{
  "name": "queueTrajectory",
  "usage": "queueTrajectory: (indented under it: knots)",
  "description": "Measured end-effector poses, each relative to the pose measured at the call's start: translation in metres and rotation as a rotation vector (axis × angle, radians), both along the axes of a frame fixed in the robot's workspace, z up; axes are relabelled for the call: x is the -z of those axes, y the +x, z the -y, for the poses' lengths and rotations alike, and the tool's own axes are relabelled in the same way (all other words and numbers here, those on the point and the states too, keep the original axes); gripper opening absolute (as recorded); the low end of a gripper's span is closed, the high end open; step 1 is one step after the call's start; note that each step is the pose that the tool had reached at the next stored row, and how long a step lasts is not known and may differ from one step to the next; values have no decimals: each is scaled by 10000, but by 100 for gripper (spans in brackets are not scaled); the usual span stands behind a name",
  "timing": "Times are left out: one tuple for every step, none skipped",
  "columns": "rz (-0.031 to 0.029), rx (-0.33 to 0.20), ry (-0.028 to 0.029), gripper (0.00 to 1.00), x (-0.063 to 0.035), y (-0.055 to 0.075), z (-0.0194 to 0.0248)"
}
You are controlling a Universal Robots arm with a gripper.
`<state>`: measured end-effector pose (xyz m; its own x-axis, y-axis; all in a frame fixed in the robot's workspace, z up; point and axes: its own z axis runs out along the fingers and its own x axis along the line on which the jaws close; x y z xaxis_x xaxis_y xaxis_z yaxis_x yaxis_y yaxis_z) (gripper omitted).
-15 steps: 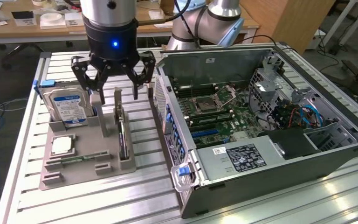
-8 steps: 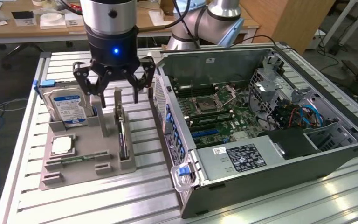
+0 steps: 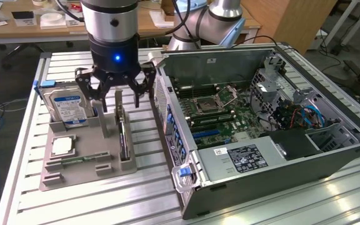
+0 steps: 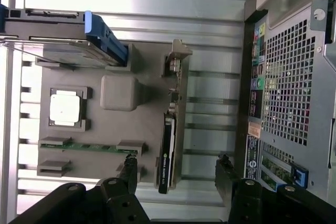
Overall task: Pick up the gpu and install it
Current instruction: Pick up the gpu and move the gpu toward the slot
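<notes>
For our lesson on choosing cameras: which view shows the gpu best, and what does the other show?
The wrist view: the gpu stands on edge in the grey tray, seen along its whole length, bracket to far end. The exterior view shows the gpu as a thin upright sliver below the open gripper.

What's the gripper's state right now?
Gripper: open, holding nothing, above the gpu.

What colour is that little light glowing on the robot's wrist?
Blue; the light shows best in the exterior view.
</notes>
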<state>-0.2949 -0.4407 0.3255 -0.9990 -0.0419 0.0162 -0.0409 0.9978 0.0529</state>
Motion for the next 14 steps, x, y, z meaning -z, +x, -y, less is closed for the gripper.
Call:
queueTrajectory:
  knots:
    - [-1,0,0,71,10,0,1]
    - [-1,0,-1,71,20,0,2]
    - [0,0,0,71,30,0,2]
    - [0,0,0,71,41,0,2]
    - [-1,0,-1,71,53,0,2]
    - [0,0,0,71,63,0,2]
    - [-1,0,-1,71,74,0,2]
    - [0,0,-1,71,86,0,3]
    - [-1,0,-1,71,100,0,3]
    - [0,0,0,71,114,0,4]
    - [0,-1,-1,71,124,1,6]
    - [1,-1,0,71,140,0,7]
    - [0,-1,-1,71,157,0,7]
    - [0,0,1,71,172,0,8]
